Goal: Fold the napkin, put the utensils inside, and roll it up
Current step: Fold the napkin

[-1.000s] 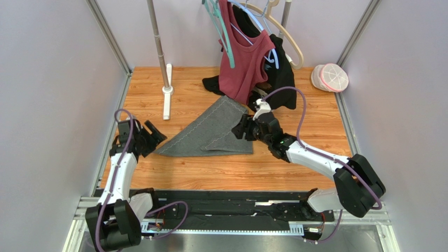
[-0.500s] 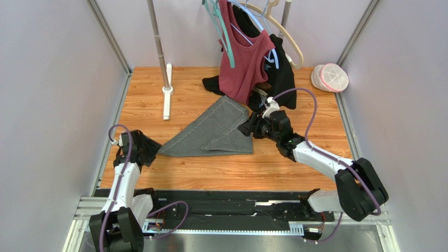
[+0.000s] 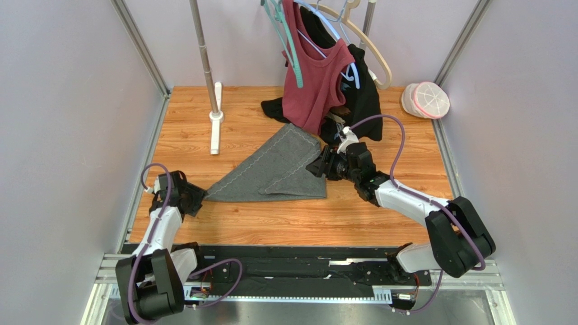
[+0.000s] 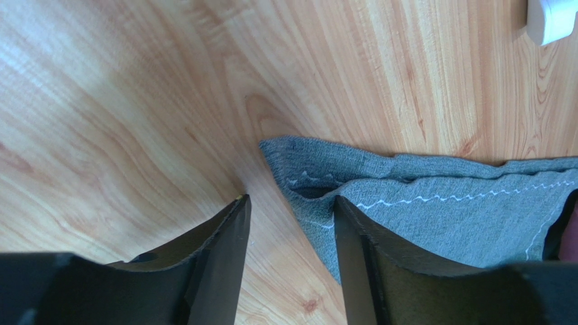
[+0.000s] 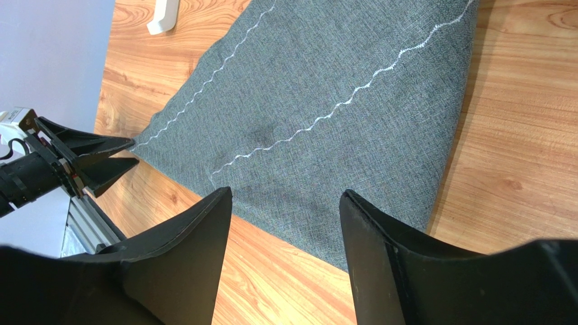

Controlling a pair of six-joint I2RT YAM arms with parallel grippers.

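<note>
Grey napkin (image 3: 271,172) lies folded into a triangle on the bench (image 3: 305,220). Its left corner tip sits in the gap between the left fingers (image 4: 224,250), which are spread, not clamped. Right fingers (image 5: 183,257) are spread too, over its right edge, grasping nothing.

The top external view looks down from above and behind, taking in the whole wooden counter (image 3: 292,220), the left arm (image 3: 157,227), the right arm (image 3: 414,203) and the hanging garments (image 3: 319,81) at the far edge. The left wrist view sits low and very close, looking past the left tool (image 4: 290,200) at one corner of the napkin (image 4: 441,217). The right wrist view looks from higher, over the right tool (image 5: 286,195), across the napkin. It shares that corner and shows the left tool at its left edge.
</note>
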